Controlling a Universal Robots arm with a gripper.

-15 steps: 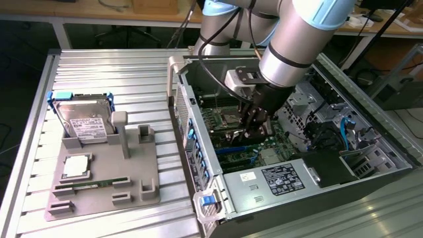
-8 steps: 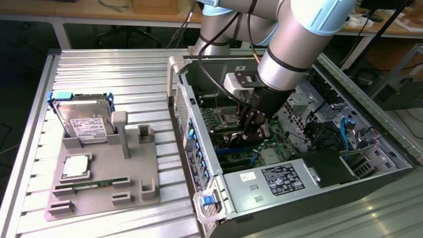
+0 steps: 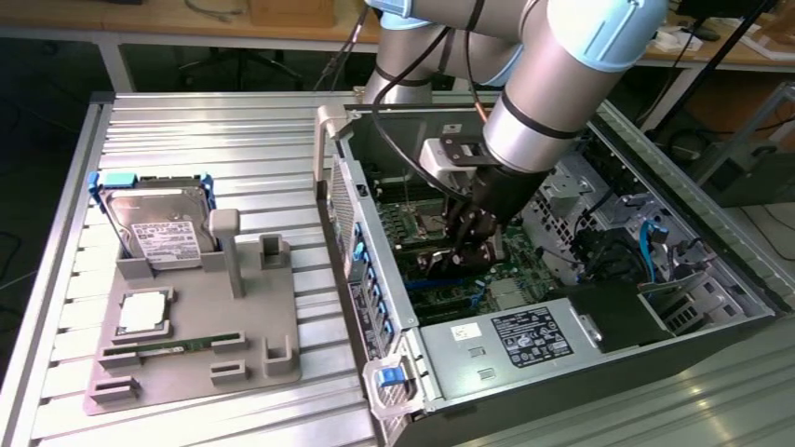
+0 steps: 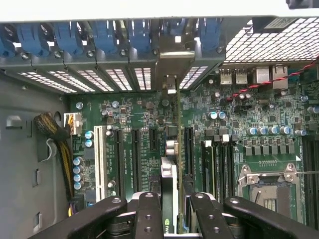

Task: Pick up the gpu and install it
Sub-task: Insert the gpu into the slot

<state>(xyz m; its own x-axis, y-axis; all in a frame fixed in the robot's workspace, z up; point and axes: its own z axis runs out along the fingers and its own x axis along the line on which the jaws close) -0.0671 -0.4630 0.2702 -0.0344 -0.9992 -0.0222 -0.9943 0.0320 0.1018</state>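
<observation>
Exterior view: arm reaches down into the open computer case (image 3: pixel 597 307); grey fixture tray (image 3: pixel 186 345) on the slatted table (image 3: pixel 223 130) at the exterior view's left holds a hard drive (image 3: pixel 159 228), a CPU (image 3: pixel 141 312) and a memory stick (image 3: pixel 168 347).
Wrist view: looks down onto the motherboard (image 4: pixel 239 124); expansion slots, blue slot latches (image 4: pixel 104 37) and the empty CPU socket (image 4: pixel 266 181) show.
gpu (image 4: pixel 172 164): seen edge-on, thin, upright, silver end bracket up against the case's rear slot openings; sits over an expansion slot on the motherboard, cannot tell if seated.
gripper (image 4: pixel 172 214): fingers (image 4: pixel 148 214) narrowly apart, pinching the gpu edge from both sides; in the exterior view the gripper (image 3: pixel 466 244) is low inside the case.
</observation>
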